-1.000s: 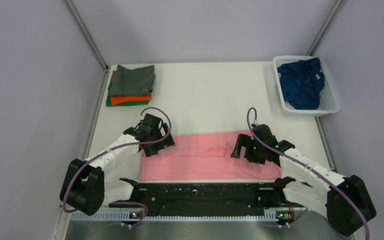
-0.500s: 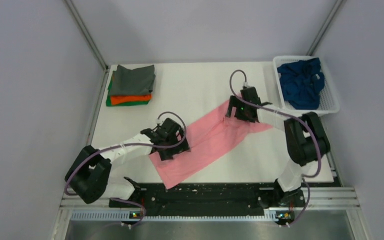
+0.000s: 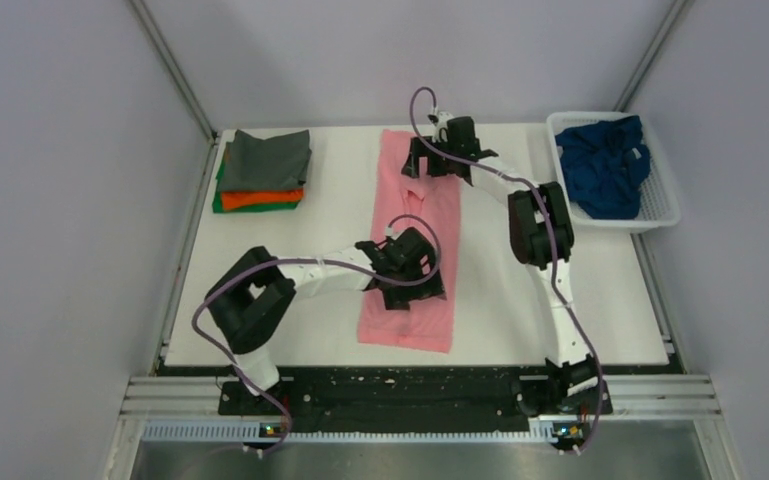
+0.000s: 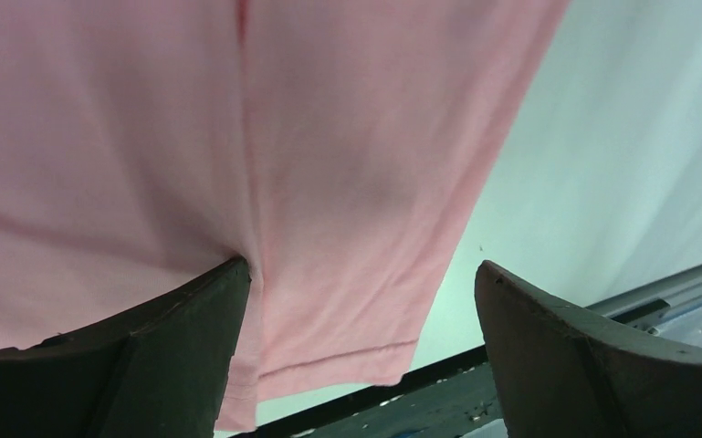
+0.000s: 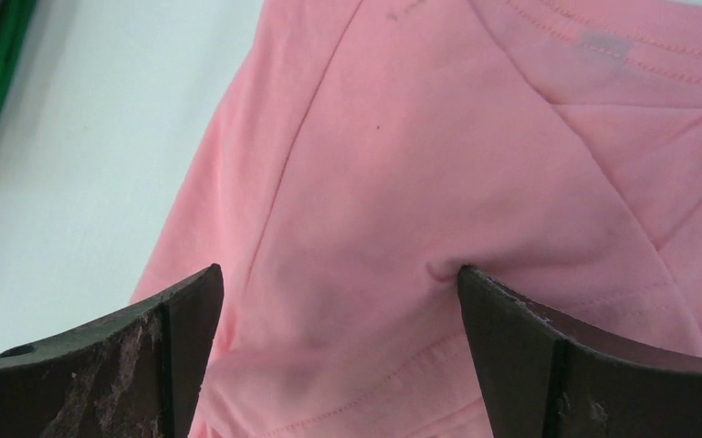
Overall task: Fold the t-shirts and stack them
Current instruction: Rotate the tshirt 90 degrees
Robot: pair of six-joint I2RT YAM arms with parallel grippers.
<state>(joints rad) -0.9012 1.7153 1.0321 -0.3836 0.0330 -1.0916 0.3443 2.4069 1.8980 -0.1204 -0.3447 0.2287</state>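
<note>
While the pink shirt (image 3: 430, 215) lies as a long strip down the middle of the table (image 3: 560, 290), the left gripper (image 4: 361, 269) sits on its near half. Its jaws are spread wide and grip nothing, though one finger dimples the cloth, helping the right gripper turn the shirt, I'd say. Higher up, the right gripper (image 5: 338, 271) presses the collar end, equally wide. Upper left, the grey shirt (image 3: 268, 158), orange shirt (image 3: 260, 198) and green shirt (image 3: 222, 205) sit stacked. Upper right, the navy shirt (image 3: 605, 165) fills the basket (image 3: 660, 215). No writing is readable.

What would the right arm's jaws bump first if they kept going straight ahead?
The pink t-shirt: it lies right ahead of the right gripper, between its open jaws, likely touching. The white table is probably just beneath.
</note>
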